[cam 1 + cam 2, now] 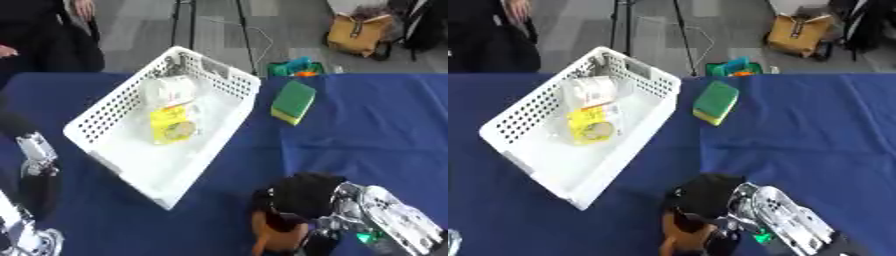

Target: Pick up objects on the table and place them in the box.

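**Left eye view: right hand open over a brown object at the near edge**

Left eye view shows a blue table (367, 145) with a white perforated box (114, 117) lying at an angle on the left. The robot's right hand (302, 197) is at the near edge, right of centre, its dark fingers curled over the top of a brown object (276, 235), apparently not yet gripping it. What the object is cannot be made out. The left hand (35, 155) shows at the near left edge beside the box; whether its fingers are spread or curled cannot be told.

To do this step well, the hand should probably grip the object, lift straight up, clear the box's near wall, then travel left and release over the bare white floor.

Counted: one box; inside it one yellow-labelled packet (172, 125) and one white tub (171, 89). One green-and-yellow sponge (293, 101) lies just right of the box, waiting. One brown object is between the open fingers, not yet gripped.
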Robot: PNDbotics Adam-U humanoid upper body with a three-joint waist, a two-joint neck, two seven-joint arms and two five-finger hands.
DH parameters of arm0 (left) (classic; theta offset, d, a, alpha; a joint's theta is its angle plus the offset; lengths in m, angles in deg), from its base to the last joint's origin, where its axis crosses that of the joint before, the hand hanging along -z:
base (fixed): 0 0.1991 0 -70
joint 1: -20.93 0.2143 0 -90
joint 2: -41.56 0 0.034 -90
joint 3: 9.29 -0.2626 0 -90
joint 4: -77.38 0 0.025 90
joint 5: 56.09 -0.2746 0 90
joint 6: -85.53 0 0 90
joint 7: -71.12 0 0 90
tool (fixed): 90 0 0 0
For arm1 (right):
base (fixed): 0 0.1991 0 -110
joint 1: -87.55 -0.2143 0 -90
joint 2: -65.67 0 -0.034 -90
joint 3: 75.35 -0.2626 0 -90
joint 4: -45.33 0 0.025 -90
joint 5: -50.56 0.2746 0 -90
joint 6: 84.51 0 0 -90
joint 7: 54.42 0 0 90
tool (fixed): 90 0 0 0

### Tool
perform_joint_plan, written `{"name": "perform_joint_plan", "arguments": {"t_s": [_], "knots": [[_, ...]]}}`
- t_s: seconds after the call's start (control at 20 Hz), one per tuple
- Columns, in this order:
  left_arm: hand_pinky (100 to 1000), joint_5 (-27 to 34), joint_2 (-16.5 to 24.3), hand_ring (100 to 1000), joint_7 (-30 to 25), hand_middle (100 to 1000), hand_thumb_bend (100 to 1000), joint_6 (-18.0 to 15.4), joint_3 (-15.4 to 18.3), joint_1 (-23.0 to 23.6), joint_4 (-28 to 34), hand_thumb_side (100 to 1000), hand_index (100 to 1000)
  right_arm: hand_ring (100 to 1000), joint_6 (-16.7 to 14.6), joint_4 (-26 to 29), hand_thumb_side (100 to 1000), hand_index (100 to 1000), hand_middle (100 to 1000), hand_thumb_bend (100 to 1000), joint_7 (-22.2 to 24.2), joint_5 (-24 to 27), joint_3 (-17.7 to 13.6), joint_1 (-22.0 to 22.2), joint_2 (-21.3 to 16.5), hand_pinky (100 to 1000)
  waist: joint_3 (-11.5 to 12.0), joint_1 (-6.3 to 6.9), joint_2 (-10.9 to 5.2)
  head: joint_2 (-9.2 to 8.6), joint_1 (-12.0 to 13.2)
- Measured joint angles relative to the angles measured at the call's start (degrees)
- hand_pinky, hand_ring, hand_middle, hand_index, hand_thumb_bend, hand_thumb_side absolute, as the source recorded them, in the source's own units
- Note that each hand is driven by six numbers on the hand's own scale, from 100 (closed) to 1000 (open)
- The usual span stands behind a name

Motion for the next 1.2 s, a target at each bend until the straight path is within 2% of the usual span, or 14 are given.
{"name": "perform_joint_plan", "arguments": {"t_s": [0.05, 0.1, 0.15, 0.2, 0.4, 0.45, 0.6, 0.65, 0.7, 0.75, 1.0, 1.05, 1.15, 1.2], "knots": [[895, 0.0, 0.0, 771, 0.0, 770, 100, 0.01, 0.0, 0.0, 0.0, 874, 673, 559, 0.06, 0.23, 339, 982, 784, 320, 0.06, 0.39, 0.0, 0.02, -0.01, 214, -0.01, 0.0, -0.01, 0.0, 0.0], [895, 0.0, 0.0, 771, 0.01, 770, 100, 0.03, 0.0, 0.0, 0.0, 874, 673, 559, 0.13, 0.48, 339, 982, 784, 320, 0.13, 0.84, -0.01, 0.05, -0.02, 214, -0.03, 0.0, -0.02, 0.0, 0.01], [895, 0.0, 0.0, 771, 0.02, 770, 100, 0.04, 0.0, 0.0, 0.0, 868, 673, 537, 0.22, 0.7, 317, 956, 734, 312, 0.22, 1.29, -0.01, 0.13, -0.04, 176, -0.07, 0.0, -0.03, 0.0, 0.02], [895, 0.0, 0.0, 771, 0.03, 770, 100, 0.06, 0.0, 0.0, 0.0, 868, 673, 537, 0.32, 0.88, 317, 956, 734, 312, 0.32, 1.77, -0.02, 0.29, -0.06, 176, -0.14, 0.01, -0.07, 0.0, 0.02], [896, 0.0, 0.0, 772, 0.03, 770, 100, 0.12, 0.0, 0.0, 0.0, 865, 673, 510, 0.72, 1.56, 295, 907, 641, 301, 0.73, 3.51, -0.04, 0.52, -0.25, 138, -0.23, 0.07, -0.35, 0.0, 0.03], [896, -0.01, 0.0, 772, 0.01, 770, 100, 0.15, 0.0, 0.0, 0.0, 861, 673, 484, 0.81, 1.72, 275, 856, 573, 274, 0.82, 3.9, -0.05, 0.52, -0.39, 102, -0.23, 0.07, -0.35, 0.0, 0.03], [896, -0.01, 0.0, 772, -0.03, 770, 100, 0.19, 0.0, 0.0, 0.0, 859, 673, 471, 1.06, 1.98, 267, 830, 541, 269, 1.06, 5.16, -0.34, 0.54, -0.54, 100, -0.27, 0.19, -0.37, 0.0, 0.03], [896, -0.01, 0.0, 772, -0.04, 771, 100, 0.2, 0.0, 0.0, 0.0, 857, 673, 438, 1.09, 2.15, 242, 783, 493, 243, 1.09, 5.47, -0.42, 0.54, -0.54, 100, -0.27, 0.24, -0.4, 0.0, 0.03], [896, -0.01, -0.01, 772, -0.05, 771, 100, 0.21, 0.0, 0.0, 0.0, 857, 673, 438, 1.12, 2.37, 242, 783, 493, 243, 1.13, 5.75, -0.49, 0.54, -0.55, 100, -0.27, 0.28, -0.43, -0.01, 0.03], [896, -0.01, -0.01, 772, -0.06, 771, 100, 0.22, 0.0, 0.0, 0.0, 857, 674, 382, 1.19, 2.56, 200, 703, 418, 207, 1.2, 6.01, -0.69, 0.54, -0.55, 100, -0.27, 0.3, -0.51, -0.03, 0.03], [896, -0.01, -0.01, 772, -0.14, 771, 100, 0.3, 0.0, 0.0, 0.0, 856, 673, 357, 1.74, 3.88, 164, 650, 393, 181, 1.64, 7.7, -1.47, 0.52, -0.61, 100, -0.3, 0.33, -0.74, -0.46, 0.03], [896, -0.01, -0.01, 771, -0.15, 771, 100, 0.31, 0.0, 0.0, 0.0, 853, 674, 340, 1.86, 4.01, 129, 564, 376, 122, 1.72, 7.85, -1.47, 0.52, -0.66, 100, -0.3, 0.33, -0.74, -0.47, 0.03], [896, -0.01, -0.01, 772, -0.17, 771, 100, 0.32, 0.0, 0.0, 0.0, 852, 674, 333, 2.16, 4.31, 120, 546, 368, 107, 1.84, 8.19, -1.71, 0.52, -0.7, 100, -0.38, 0.33, -0.74, -0.5, 0.03], [896, -0.01, -0.01, 772, -0.17, 771, 100, 0.33, 0.0, 0.0, 0.0, 851, 674, 324, 2.34, 4.55, 107, 501, 357, 100, 1.92, 8.29, -1.92, 0.51, -0.73, 100, -0.42, 0.33, -0.74, -0.52, 0.03]]}}
